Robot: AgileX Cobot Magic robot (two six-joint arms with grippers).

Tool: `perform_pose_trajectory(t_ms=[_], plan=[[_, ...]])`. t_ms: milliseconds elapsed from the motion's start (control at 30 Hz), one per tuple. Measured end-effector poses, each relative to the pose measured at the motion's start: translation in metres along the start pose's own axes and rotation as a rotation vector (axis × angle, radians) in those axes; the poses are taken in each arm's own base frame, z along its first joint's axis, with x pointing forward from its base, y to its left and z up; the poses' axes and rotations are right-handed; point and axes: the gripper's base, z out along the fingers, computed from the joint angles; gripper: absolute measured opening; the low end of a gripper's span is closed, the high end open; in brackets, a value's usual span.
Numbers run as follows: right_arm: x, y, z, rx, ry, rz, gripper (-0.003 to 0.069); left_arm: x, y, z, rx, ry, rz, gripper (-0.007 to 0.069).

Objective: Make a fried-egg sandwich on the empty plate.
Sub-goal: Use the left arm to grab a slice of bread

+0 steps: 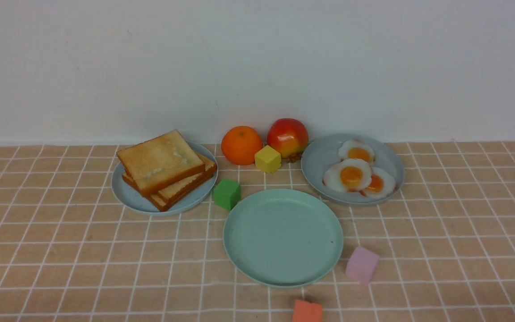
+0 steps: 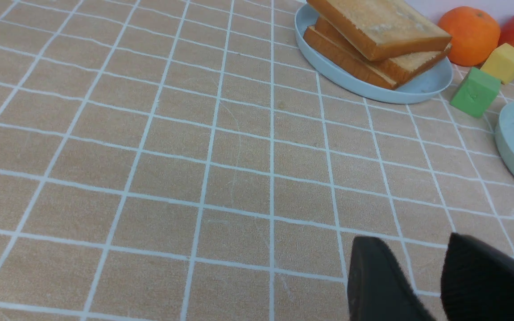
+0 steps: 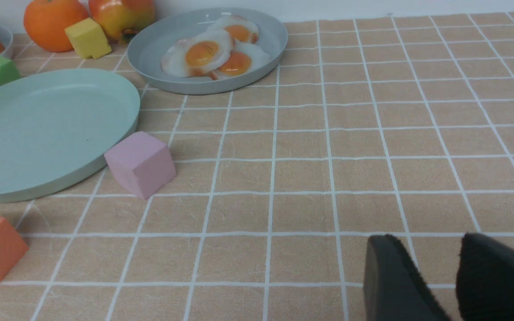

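The mint-green plate (image 1: pixel 283 237) lies empty in the middle of the tiled cloth, also seen in the right wrist view as the plate (image 3: pixel 38 133). No fried-egg sandwich is in view. Toast slices (image 1: pixel 163 167) are stacked on a light-blue plate (image 1: pixel 123 192) at the back left. Three fried eggs (image 1: pixel 351 175) lie on a grey-blue plate (image 1: pixel 320 156) at the back right. My left gripper (image 2: pixel 413 243) is open over bare cloth, well short of the toast slices (image 2: pixel 377 26). My right gripper (image 3: pixel 429 240) is open over bare cloth, to the right of the plate. Neither arm shows in the front view.
An orange (image 1: pixel 241 145), an apple (image 1: pixel 287 137) and a yellow cube (image 1: pixel 267 158) sit at the back by the wall. A green cube (image 1: pixel 226 193) touches the plate's far-left rim. A pink cube (image 1: pixel 362 264) and an orange-red cube (image 1: pixel 307 311) lie near its front right.
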Motion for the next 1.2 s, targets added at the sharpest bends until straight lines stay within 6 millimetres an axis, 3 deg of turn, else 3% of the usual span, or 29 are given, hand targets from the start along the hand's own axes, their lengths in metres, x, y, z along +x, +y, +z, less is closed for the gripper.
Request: perform_pose_trajectory(t_ms=[567,767,833,967,1067,1200], plan=[[0.0,0.0,0.0,0.0,0.0,0.0,0.0239,-0.005,-0.001,0.0,0.009,-0.058,0.0,0.0237],[0.0,0.0,0.0,0.0,0.0,0.0,0.0239,-0.022,-0.007,-0.003,0.125,-0.23,-0.413,0.0237],[0.0,0.0,0.0,0.0,0.0,0.0,0.0239,-0.031,-0.006,-0.006,0.186,-0.313,-0.657,0.0237],[0.0,0.0,0.0,0.0,0.0,0.0,0.0239,-0.039,-0.004,-0.009,0.218,-0.396,-0.777,0.023],[0.0,0.0,0.0,0.0,0.0,0.0,0.0239,-0.039,-0.006,-0.009,0.22,-0.371,-0.78,0.0188],[0.0,0.0,0.0,0.0,0.0,0.0,0.0239,-0.055,-0.02,-0.014,0.206,-0.216,-0.646,0.0042]])
